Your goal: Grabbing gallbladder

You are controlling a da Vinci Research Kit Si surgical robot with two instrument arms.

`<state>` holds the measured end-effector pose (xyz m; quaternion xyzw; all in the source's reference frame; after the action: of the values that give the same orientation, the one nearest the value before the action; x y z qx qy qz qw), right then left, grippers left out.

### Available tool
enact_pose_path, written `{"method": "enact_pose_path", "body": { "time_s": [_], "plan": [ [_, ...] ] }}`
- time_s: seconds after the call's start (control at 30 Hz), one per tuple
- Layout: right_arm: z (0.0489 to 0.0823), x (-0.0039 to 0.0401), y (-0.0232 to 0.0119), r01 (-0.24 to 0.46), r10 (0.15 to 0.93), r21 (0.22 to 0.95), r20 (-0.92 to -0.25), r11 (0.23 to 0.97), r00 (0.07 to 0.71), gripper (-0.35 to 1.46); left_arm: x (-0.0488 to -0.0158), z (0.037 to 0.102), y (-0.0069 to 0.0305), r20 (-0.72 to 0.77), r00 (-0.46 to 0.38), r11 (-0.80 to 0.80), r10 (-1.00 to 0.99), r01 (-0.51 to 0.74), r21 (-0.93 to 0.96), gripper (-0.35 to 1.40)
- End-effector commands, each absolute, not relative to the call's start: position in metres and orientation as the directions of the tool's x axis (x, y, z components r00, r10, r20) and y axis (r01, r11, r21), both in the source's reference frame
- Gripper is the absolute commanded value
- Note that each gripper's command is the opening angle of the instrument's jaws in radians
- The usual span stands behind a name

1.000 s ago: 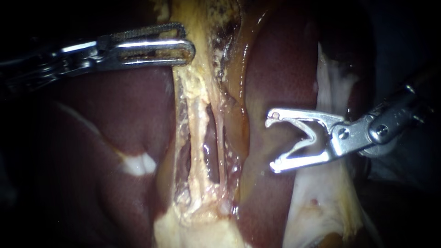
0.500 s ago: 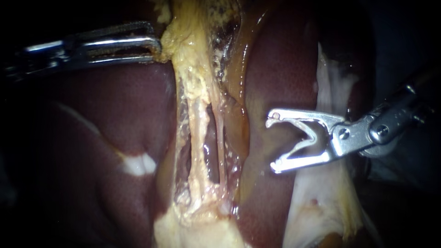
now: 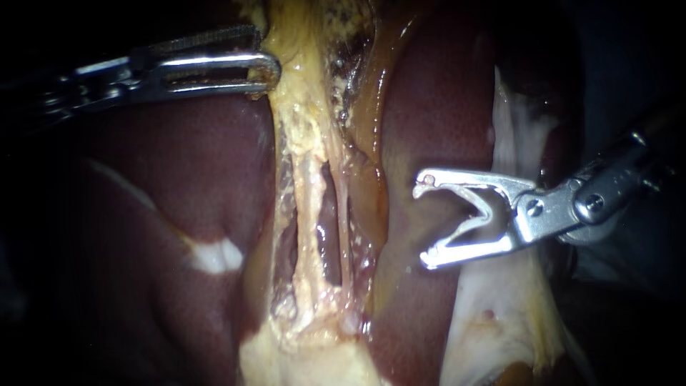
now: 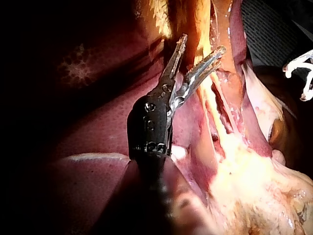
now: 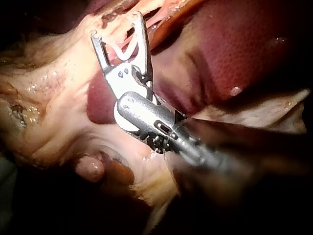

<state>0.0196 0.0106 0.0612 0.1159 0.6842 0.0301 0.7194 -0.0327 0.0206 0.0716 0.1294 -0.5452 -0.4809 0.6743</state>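
Note:
The yellowish gallbladder tissue (image 3: 307, 43) runs down the middle between the dark red liver lobes (image 3: 179, 179). Below it two pale tubes (image 3: 309, 207) stretch side by side. My left instrument (image 3: 266, 53) comes in from the left, jaws open, with their tips at the left edge of the yellowish tissue. The left wrist view shows a clear gap between the jaws of the left instrument (image 4: 201, 45), with the tissue just ahead of them. My right instrument (image 3: 425, 223) hangs over the right liver lobe, jaws wide open and holding an open, pale V-shaped clip; the right instrument (image 5: 117, 27) looks the same in its own wrist view.
White fatty tissue (image 3: 500, 307) lies under and below the right instrument. A pale patch (image 3: 214, 256) marks the left liver lobe. Yellow fatty tissue (image 3: 307, 357) spreads below the tubes. The right instrument's jaws (image 4: 299, 73) show beyond the tissue in the left wrist view.
My left instrument drew back to the left off the yellowish tissue, then came right again to its edge. The right instrument has stayed still.

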Motion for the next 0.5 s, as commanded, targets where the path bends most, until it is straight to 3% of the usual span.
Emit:
{"method": "enact_pose_path", "body": {
  "time_s": [0.03, 0.3, 0.5],
  "plan": [
    [0.0612, 0.0196, 0.0106, 0.115, 0.202, 0.208, -0.977, 0.971, 0.062, 0.60, -0.0327, 0.0718, 0.0206, 0.611, -0.056, 0.504, -0.790, 0.508, 0.698, 0.51],
    [0.0612, 0.0196, 0.0106, 0.115, 0.202, 0.208, -0.977, 0.971, 0.062, 0.60, -0.0332, 0.0732, 0.0204, 0.607, -0.031, 0.506, -0.794, 0.521, 0.688, 0.51],
    [0.0611, 0.0196, 0.0106, 0.115, 0.202, 0.208, -0.977, 0.971, 0.062, 0.60, -0.0344, 0.0739, 0.0203, 0.603, -0.013, 0.510, -0.798, 0.518, 0.687, 0.39]
  ]
}}
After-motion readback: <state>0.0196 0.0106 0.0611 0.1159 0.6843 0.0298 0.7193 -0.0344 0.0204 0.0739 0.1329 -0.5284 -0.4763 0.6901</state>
